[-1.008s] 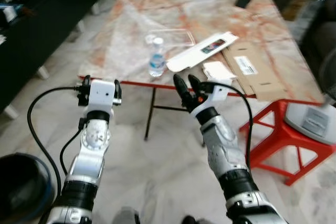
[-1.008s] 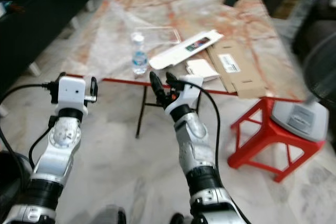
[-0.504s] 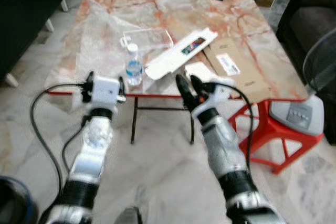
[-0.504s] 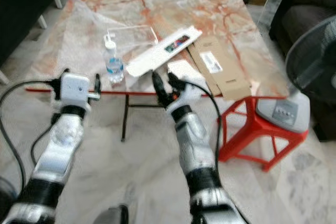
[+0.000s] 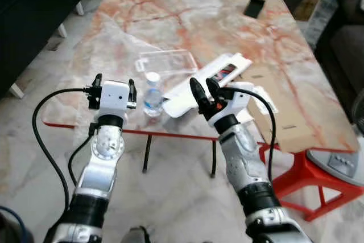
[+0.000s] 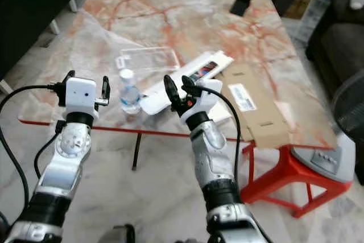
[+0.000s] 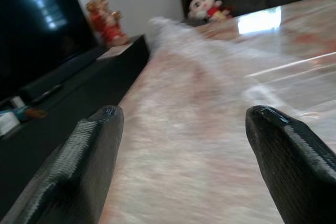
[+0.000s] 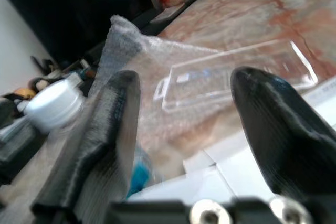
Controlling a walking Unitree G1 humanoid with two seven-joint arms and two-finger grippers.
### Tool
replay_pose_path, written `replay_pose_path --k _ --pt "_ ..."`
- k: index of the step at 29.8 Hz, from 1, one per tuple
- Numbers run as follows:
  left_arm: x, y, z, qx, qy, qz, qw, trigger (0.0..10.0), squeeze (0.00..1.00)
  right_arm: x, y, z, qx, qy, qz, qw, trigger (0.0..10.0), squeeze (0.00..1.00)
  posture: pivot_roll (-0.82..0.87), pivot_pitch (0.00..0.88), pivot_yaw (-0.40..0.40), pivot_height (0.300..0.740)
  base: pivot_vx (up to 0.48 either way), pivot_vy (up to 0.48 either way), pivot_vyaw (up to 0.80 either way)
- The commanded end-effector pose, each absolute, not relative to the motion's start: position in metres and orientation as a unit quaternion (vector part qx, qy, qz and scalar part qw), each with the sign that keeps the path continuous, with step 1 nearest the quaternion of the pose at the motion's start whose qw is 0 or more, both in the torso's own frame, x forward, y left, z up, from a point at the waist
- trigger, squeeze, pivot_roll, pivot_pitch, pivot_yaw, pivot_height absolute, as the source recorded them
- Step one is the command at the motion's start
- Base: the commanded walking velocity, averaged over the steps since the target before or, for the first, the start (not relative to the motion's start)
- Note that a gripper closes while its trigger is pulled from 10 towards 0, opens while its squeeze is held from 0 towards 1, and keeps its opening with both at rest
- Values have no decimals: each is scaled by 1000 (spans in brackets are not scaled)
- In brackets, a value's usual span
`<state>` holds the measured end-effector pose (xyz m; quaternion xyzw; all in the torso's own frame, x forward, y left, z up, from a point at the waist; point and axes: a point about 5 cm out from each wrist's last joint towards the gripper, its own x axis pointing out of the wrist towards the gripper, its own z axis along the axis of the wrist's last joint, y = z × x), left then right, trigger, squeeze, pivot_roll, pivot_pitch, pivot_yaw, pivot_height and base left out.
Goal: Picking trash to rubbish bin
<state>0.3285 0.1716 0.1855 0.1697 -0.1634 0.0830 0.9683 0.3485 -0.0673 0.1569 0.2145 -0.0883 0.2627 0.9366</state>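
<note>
Both arms are raised at the near edge of the marble table (image 5: 187,15), and nothing is in either grasp. The right gripper (image 5: 202,90) hangs with its black fingers spread over the near end of the long white box (image 5: 199,86). The left gripper (image 5: 114,86) also stands parted and empty, just left of the small water bottle (image 5: 152,92), which stands upright near the table's near edge.

The bottle looks like the pick here. In the right wrist view its white cap (image 8: 50,103) sits off to one side of the spread fingers (image 8: 105,129), not between them. To do this well, the gripper should line up squarely on the bottle's body below the cap, come in level and close gently; it is light and would tip or skid if nudged off-centre.

Now the count on the table:
- One water bottle.
- One clear plastic tray (image 5: 168,61), lying just beyond the bottle.
- One long white box.
- One flattened cardboard sheet (image 5: 284,115), right.
- One sheet of bubble wrap (image 5: 108,44), left.
- One dark phone-like object (image 5: 253,6) at the far edge; it is too small to tell exactly what.
</note>
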Motion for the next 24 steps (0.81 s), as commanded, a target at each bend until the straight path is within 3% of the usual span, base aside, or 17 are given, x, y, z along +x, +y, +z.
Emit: replay_pose_path --k 1,4,24 --pt "327 164 190 168 -174 76 967 10000 0 348 -70 156 221 -89 254 937 10000 0 52 200 -105 740 382 0 0" --pt "327 165 192 171 -176 78 966 10000 0 348 -71 156 218 -89 253 938 10000 0 55 204 -106 740 387 0 0" --pt "326 174 192 211 -147 59 965 10000 0 347 -72 154 224 -84 250 938 10000 0 56 211 -102 740 0 0 0"
